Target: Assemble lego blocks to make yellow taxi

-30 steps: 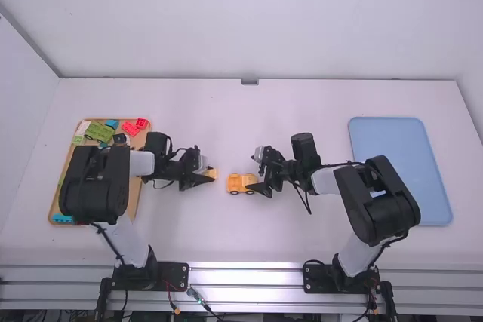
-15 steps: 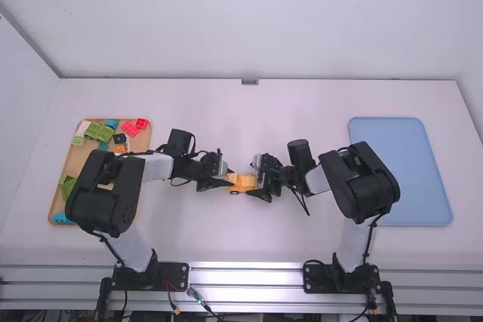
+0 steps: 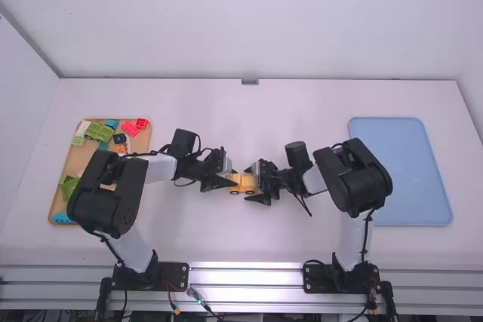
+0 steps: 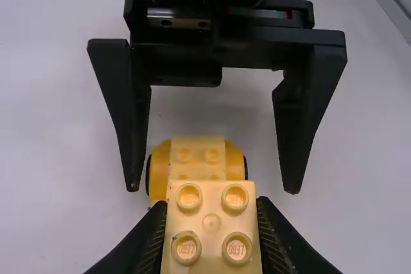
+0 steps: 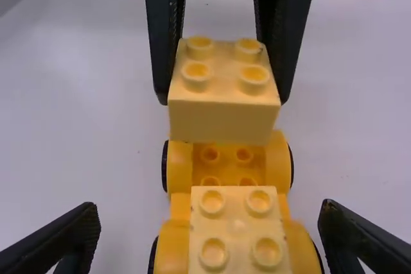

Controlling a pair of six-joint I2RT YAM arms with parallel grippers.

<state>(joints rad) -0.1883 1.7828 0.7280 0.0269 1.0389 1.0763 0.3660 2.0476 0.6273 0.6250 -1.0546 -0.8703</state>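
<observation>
Gaps flank the yellow plastic wheeled base (image 5: 278, 165) between the spread fingers of the black right gripper (image 3: 252, 185). Opposite, the black left gripper (image 3: 234, 181) and its pale-yellow studded block (image 5: 222, 119) obstruct passage.

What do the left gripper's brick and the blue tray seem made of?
The brick looks like hard moulded plastic, smooth with a soft sheen: crisp edges, even round studs. The blue tray is probably plastic too, matte, going by its flat colour and rounded corners, though painted metal is possible.

It looks like a robotics lab. Two arms (image 3: 109, 194), cables (image 3: 198, 297) and metal rails (image 3: 245, 275) edge a white table (image 3: 226, 239).
</observation>
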